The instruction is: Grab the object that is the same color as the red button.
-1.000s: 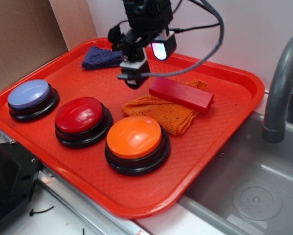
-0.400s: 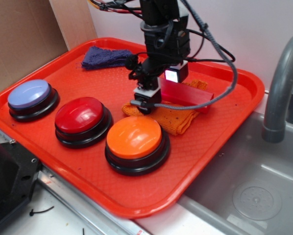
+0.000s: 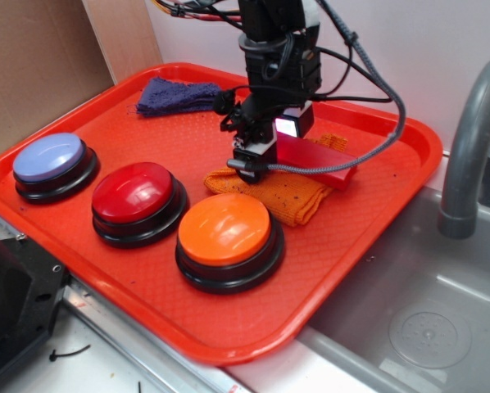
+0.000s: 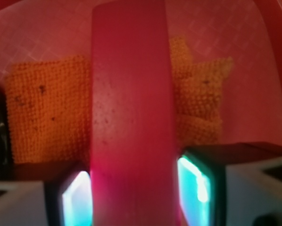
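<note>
The red block [image 3: 315, 162] is a long flat bar lying on the orange knitted cloth [image 3: 282, 195] at the back right of the tray. In the wrist view the block [image 4: 131, 108] runs straight up the middle. My gripper [image 3: 269, 147] is down over the block's left end. One glowing pad [image 4: 77, 197] sits against its left side and the other pad [image 4: 194, 188] against its right side. The block still rests on the cloth [image 4: 46, 108]. The red button [image 3: 137, 196] stands at the front left, apart from the gripper.
All of this sits on a red tray [image 3: 360, 246]. An orange-topped button [image 3: 227, 237] stands just in front of the cloth, a pale blue-topped button [image 3: 52, 164] at far left. A dark blue cloth [image 3: 173, 97] lies at the back. A sink [image 3: 417, 327] with a grey faucet [image 3: 470, 139] is on the right.
The gripper has come down over the red block's left end. In the last half second it began closing on the block.
</note>
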